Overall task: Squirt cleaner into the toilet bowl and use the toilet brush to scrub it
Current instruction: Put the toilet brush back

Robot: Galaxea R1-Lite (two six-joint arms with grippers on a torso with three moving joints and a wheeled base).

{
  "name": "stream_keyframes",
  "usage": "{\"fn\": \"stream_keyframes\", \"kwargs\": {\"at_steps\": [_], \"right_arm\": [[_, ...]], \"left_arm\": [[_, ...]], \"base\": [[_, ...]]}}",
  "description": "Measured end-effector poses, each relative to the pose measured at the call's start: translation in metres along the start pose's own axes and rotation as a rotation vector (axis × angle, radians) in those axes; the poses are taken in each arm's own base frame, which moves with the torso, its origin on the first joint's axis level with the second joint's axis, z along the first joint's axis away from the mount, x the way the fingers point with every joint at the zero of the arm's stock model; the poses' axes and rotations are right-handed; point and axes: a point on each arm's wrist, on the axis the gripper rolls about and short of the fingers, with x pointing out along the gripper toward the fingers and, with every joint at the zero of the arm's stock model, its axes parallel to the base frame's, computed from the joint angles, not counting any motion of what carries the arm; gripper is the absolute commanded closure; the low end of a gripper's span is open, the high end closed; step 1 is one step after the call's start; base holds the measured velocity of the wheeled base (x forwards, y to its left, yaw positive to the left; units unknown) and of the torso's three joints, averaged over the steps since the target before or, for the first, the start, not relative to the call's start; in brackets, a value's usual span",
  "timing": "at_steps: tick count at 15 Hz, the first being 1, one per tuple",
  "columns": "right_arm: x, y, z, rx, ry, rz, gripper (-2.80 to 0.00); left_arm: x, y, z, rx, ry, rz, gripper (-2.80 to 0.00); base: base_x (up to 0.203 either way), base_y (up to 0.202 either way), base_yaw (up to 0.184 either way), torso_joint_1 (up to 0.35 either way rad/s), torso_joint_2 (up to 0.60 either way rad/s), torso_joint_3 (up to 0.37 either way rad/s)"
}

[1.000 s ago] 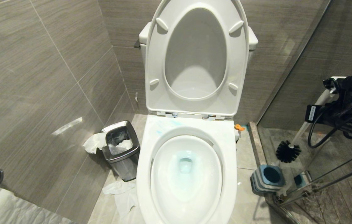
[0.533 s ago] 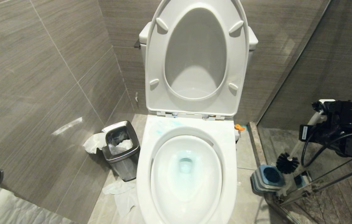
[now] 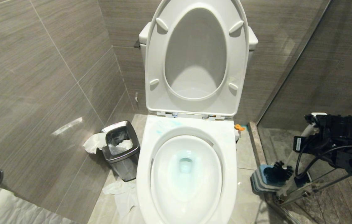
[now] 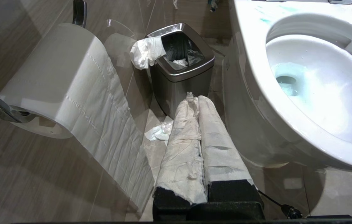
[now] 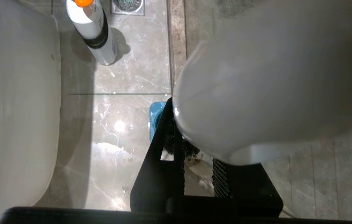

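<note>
Right gripper (image 3: 314,124): low at the right, beside the glass wall, pinching the white handle of the toilet brush (image 3: 282,171).
Brush: black head sits at the mouth of the blue-grey holder (image 3: 260,180) on the floor, right of the toilet bowl (image 3: 188,214).
Left gripper (image 4: 199,109): fingers pressed together, wrapped in paper, holding nothing, low beside the bowl.
Cleaner (image 3: 168,124): pale blue smears on the back rim.
Around: steel bin (image 3: 121,152) stands left of the bowl, paper on the floor near it; orange-capped bottle (image 5: 93,31) stands behind the holder.
Room: narrow floor strip (image 5: 113,130) between bowl and holder.
</note>
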Motion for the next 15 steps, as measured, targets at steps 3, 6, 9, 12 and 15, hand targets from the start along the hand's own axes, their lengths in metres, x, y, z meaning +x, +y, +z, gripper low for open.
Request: {"fn": "stream_keyframes", "kwargs": {"at_steps": [3,6,9,12,15], "right_arm": [[0.008,0.002,-0.007,-0.002,0.006,0.007,0.00],[0.017,0.004,-0.012,0.001,-0.002,0.013,0.00],[0.025,0.006,-0.018,0.000,0.001,0.026,0.00],[0.034,0.009,-0.026,-0.002,0.005,0.029,0.00],[0.041,0.010,-0.034,-0.005,0.021,0.030,0.00]], "left_arm": [[0.000,0.000,0.000,0.000,0.000,0.000,0.00],[0.000,0.000,0.000,0.000,0.000,0.001,0.00],[0.000,0.000,0.000,0.001,0.000,0.000,0.00],[0.000,0.000,0.000,0.000,0.000,0.000,0.00],[0.000,0.000,0.000,0.000,0.000,0.000,0.00]], "base": [[0.000,0.000,0.000,0.000,0.00,0.000],[0.000,0.000,0.000,0.000,0.00,0.000],[0.000,0.000,0.000,0.000,0.00,0.000],[0.000,0.000,0.000,0.000,0.00,0.000],[0.000,0.000,0.000,0.000,0.00,0.000]]}}
